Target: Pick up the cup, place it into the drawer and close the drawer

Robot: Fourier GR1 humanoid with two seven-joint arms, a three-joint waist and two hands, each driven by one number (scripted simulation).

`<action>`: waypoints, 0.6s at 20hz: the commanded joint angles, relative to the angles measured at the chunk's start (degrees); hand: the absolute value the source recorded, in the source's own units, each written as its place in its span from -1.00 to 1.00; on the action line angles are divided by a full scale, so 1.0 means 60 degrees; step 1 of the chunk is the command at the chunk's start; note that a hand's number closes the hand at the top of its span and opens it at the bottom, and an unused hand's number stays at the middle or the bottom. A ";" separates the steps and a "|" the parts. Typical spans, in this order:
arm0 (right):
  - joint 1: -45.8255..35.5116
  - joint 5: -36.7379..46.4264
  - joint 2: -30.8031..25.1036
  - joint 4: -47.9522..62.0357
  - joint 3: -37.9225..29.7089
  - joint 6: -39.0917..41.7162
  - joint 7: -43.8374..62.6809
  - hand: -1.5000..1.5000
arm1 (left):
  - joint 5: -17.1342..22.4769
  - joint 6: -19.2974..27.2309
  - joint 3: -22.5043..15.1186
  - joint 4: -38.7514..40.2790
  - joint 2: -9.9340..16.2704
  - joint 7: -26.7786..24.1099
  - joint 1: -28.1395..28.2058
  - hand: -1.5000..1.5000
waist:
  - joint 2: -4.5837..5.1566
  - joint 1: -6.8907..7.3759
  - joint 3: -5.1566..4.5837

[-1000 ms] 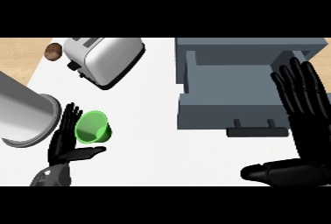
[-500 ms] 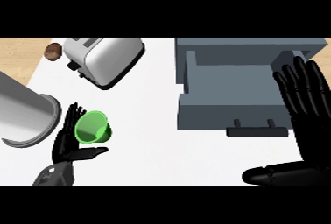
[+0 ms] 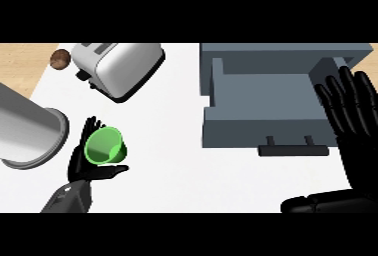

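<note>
So the green cup (image 3: 104, 146) is down in the lower left of the frame, standing upright so its open mouth faces up toward the camera. The left hand (image 3: 87, 167) is right on it: fingers come up behind the cup's left side and the thumb sticks out just under it, so I'd call that cupped around it rather than a full wrap.

The key thing is that the drawer (image 3: 258, 132) sits well over to the right, in the upper right of the frame, pulled open with its handle facing the bottom. So the carry has to go rightward across the white counter (image 3: 170, 170).

The right hand (image 3: 358, 115) is flat open, fingers straight, along the drawer's right edge, much nearer to it.
</note>
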 commanded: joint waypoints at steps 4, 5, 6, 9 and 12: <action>-0.0170 -0.0401 -0.0165 0.0189 -0.0386 0.0123 0.0060 -1.00 | 0.0167 -0.1855 0.0002 0.0735 0.0297 -0.0485 -0.0126 -1.00 | 0.0026 -0.0052 -0.0008; -0.0130 0.0045 0.0059 -0.0339 0.0151 -0.0229 0.0550 -1.00 | 0.0289 -0.1554 0.0131 0.0835 0.0190 -0.0145 -0.0700 -1.00 | 0.0021 -0.0076 -0.0011; -0.0283 0.0193 -0.0006 0.0205 -0.0038 -0.0180 0.0142 -1.00 | 0.0208 -0.1584 -0.0090 0.0402 -0.0141 -0.0411 -0.0230 -1.00 | 0.0004 0.0009 -0.0002; -0.0206 -0.0389 -0.0173 0.0543 -0.0339 0.0268 -0.0160 -1.00 | 0.0207 -0.1899 -0.0028 0.0841 -0.0135 -0.0786 -0.0508 1.00 | 0.0056 -0.0093 -0.0014; 0.0183 -0.0171 -0.0016 -0.0349 0.0075 0.0129 0.0139 -1.00 | 0.0370 -0.2429 0.0029 0.0648 0.0067 -0.0847 -0.0447 1.00 | 0.0025 -0.0097 -0.0014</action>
